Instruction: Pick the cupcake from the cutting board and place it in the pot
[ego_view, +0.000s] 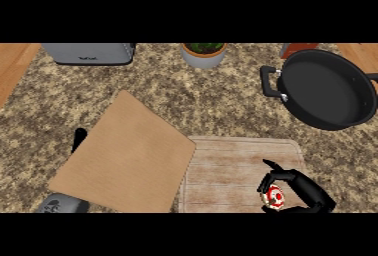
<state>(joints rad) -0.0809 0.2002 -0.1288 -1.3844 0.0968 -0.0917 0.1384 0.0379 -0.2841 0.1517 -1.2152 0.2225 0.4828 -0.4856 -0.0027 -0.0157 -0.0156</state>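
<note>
Your right hand (304, 190) curls round the cupcake (275, 197); carry it low and you could clip the far pot's (325, 90) rim.

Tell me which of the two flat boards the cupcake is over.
The pale plank board at lower right, not the larger plain brown board left of it. The right hand is curled round the cupcake over its near right corner.

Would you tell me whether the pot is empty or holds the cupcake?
Empty: the pot shows only bare black interior; the cupcake sits in the right hand over the cutting board.
</note>
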